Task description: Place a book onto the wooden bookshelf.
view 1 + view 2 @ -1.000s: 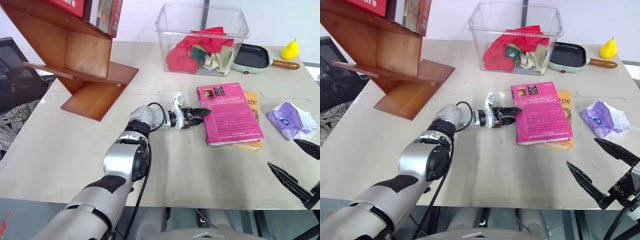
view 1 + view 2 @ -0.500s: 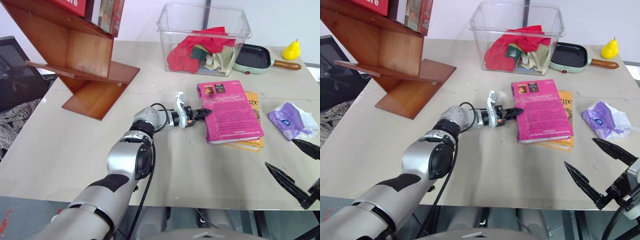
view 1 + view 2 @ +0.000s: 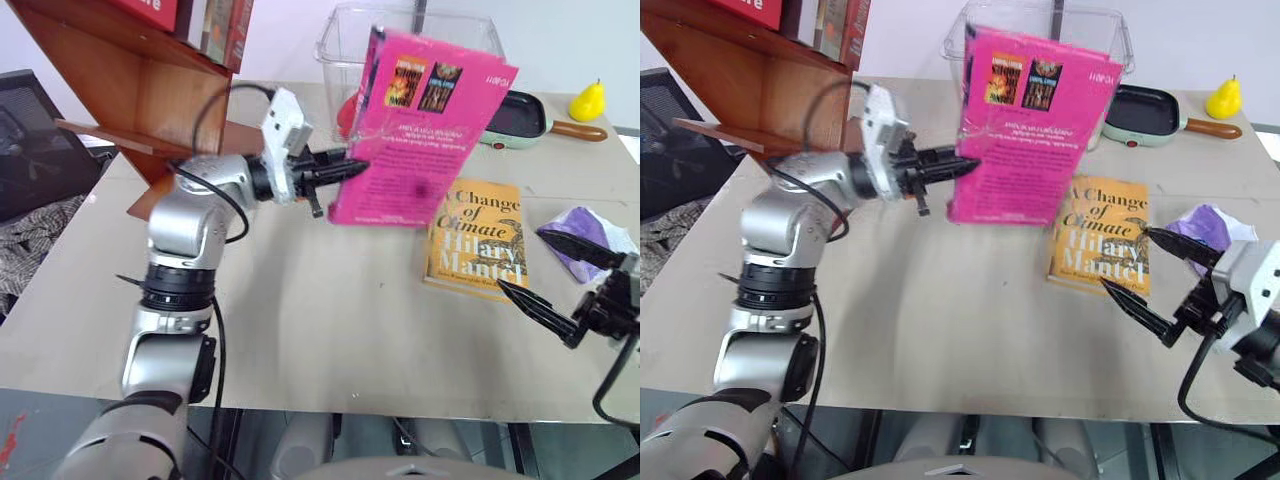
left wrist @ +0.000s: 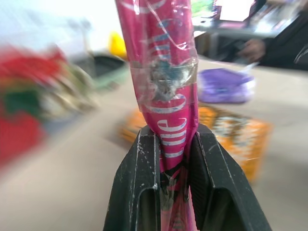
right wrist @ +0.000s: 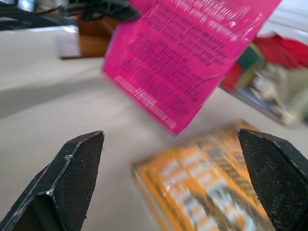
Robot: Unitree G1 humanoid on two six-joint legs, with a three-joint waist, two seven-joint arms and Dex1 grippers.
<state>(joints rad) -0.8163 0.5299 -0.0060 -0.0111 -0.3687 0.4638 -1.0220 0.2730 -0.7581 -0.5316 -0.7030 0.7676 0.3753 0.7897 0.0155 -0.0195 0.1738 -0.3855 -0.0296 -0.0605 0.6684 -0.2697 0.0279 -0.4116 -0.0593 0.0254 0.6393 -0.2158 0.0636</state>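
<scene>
Magenta book [image 3: 420, 130]: one, lifted upright off the desk [image 3: 300, 310], clenched at its side edge by the left gripper [image 3: 345, 172]. One yellow-orange book [image 3: 478, 238] lies flat near the desk's right edge. Wooden bookshelf [image 3: 130, 90] at the far left corner; one clear bin [image 3: 340, 45] behind the pink book. Right gripper [image 3: 545, 275] spread wide, empty.

Left wrist view: spine pinched between both fingers [image 4: 139, 187].

Right wrist view: pink cover above orange book, ahead of the parted jaws.

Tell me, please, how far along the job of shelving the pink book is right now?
Done: the left gripper has clamped the book by its edge and lifted it off the table. In hand: it hangs upright in the air. Left: carrying it to the wooden bookshelf and setting it down.
</scene>
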